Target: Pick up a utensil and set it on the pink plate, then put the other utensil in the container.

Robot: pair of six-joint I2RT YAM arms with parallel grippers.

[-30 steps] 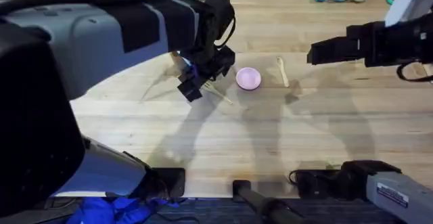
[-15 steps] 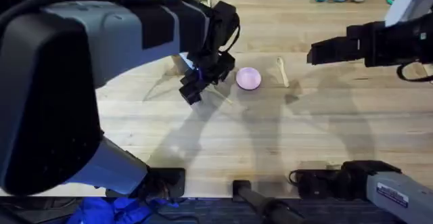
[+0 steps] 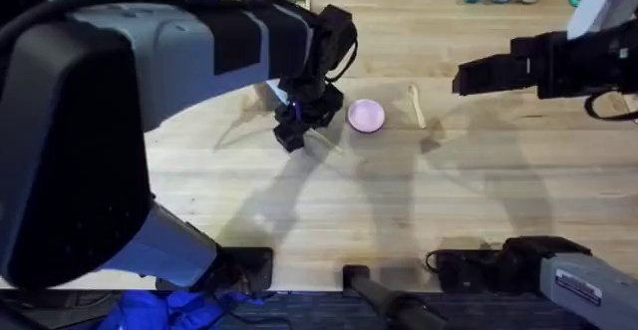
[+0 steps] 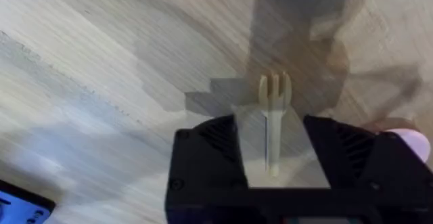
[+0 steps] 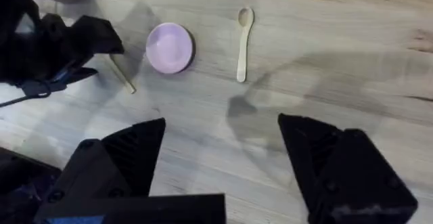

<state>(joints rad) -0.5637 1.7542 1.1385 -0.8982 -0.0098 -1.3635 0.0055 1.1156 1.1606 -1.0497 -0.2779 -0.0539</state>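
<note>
Shifted a little toward the pink plate [image 3: 366, 116] since the earlier overhead frames: left pincer [image 3: 292, 131], now lower and closer over the fork [image 3: 326, 141]; right pincer [image 3: 469, 76] unchanged, hanging above the tabletop [image 3: 399, 200] to the right of the spoon [image 3: 416, 105]. Overhead: small, round, flat and pink for the plate, lying mid-tabletop; pale cream and slim for the fork, just left of the plate, partly hidden under the left pincer, only the handle end poking out toward the plate; pale cream spoon just right of the plate, round bowl end away from the arm bases, straight handle pointing back. Left wrist: fork [image 4: 273, 119] seen lengthwise, short tines fanned at the far end, narrow stem running back between the two black fingers [image 4: 210, 143]; left pincer [image 4: 270, 146] set apart on either side of the stem, fingers not visibly pressing on it; pink rim of the plate [image 4: 409, 141] at the edge. Right wrist: right pincer [image 5: 223, 163] spread wide, holding nothing, above bare wood; plate [image 5: 169, 47], spoon [image 5: 243, 40] beside it, fork handle [image 5: 124, 76] jutting from under the left pincer [image 5: 81, 48].
</note>
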